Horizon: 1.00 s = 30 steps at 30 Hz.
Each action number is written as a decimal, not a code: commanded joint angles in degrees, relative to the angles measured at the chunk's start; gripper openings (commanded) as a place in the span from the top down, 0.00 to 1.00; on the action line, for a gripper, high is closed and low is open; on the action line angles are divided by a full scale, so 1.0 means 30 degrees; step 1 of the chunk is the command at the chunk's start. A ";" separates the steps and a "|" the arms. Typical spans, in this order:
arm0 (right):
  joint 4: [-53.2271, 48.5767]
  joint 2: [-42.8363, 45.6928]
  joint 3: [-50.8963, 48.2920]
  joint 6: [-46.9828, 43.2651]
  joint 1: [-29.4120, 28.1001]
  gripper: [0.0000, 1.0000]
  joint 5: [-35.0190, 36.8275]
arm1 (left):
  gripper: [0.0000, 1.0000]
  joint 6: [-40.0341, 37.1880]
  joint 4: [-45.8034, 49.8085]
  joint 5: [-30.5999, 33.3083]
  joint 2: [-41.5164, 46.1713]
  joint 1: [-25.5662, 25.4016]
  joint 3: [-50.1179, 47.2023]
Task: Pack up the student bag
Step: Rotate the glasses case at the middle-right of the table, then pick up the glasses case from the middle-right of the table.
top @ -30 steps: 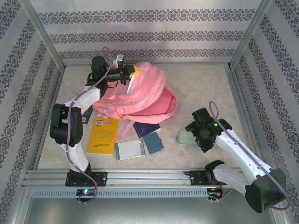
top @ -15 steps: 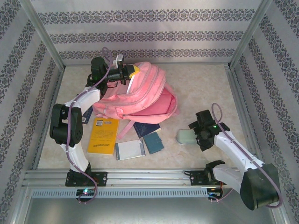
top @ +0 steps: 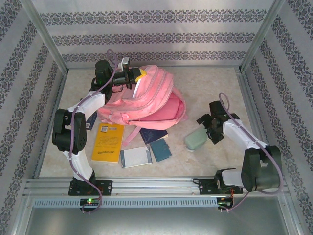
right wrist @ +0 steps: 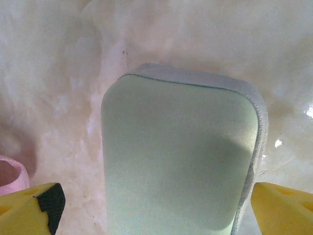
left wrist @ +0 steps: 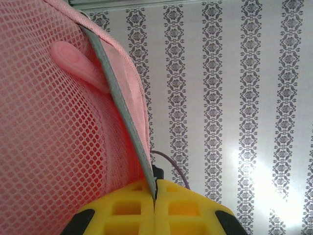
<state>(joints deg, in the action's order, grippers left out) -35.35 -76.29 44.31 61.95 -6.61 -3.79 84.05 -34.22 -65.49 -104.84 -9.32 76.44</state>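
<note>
The student bag (top: 151, 95), a big pink backpack, lies at the back left with its main mouth gaping toward the right. My left gripper (top: 139, 76) holds its top edge up. In the left wrist view the yellow fingers (left wrist: 155, 196) are shut on the bag's grey trim (left wrist: 122, 107), beside the pink mesh (left wrist: 49, 137). A pale green soft case (top: 195, 140) lies on the table right of the bag. My right gripper (top: 204, 131) stands open, low over the case (right wrist: 181, 147). One yellow fingertip (right wrist: 29, 210) is left of it and apart, the other (right wrist: 283, 210) is at its right edge.
In front of the bag lie a yellow book (top: 108, 142), a dark blue book (top: 153, 134), a teal notebook (top: 160, 149) and a grey-white pad (top: 136, 157). A pink strap end (right wrist: 12, 174) lies left of the case. Patterned walls and metal rails enclose the table.
My right arm has swung its wrist toward the back and turned onto the green case, which has shifted and tilted slightly. The left arm and the bag have not moved.
</note>
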 commanded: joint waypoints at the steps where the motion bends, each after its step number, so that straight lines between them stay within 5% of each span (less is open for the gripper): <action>1: -0.2250 -0.0834 0.0510 -0.0406 -0.0443 0.02 -0.0524 | 1.00 0.0046 -0.2261 0.0066 0.0962 0.0161 0.0065; 18: -0.0053 -0.3535 0.0593 0.0400 -0.1751 0.02 -0.1461 | 1.00 0.0123 -0.2364 -0.0051 0.0871 0.0166 0.0095; 26: -0.0177 -0.2999 0.0161 0.0523 -0.1674 0.20 -0.0739 | 1.00 0.0005 -0.2274 -0.0063 0.0756 0.0170 0.0095; 30: -0.1186 -0.1590 0.0610 0.0139 -0.1635 0.22 0.0004 | 1.00 -0.0002 -0.2203 -0.0097 0.0698 0.0151 0.0149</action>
<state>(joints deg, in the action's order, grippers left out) -37.19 -84.73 45.01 63.00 -11.14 -6.28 84.29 -35.20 -65.52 -104.84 -9.32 76.07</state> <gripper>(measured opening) 0.787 0.051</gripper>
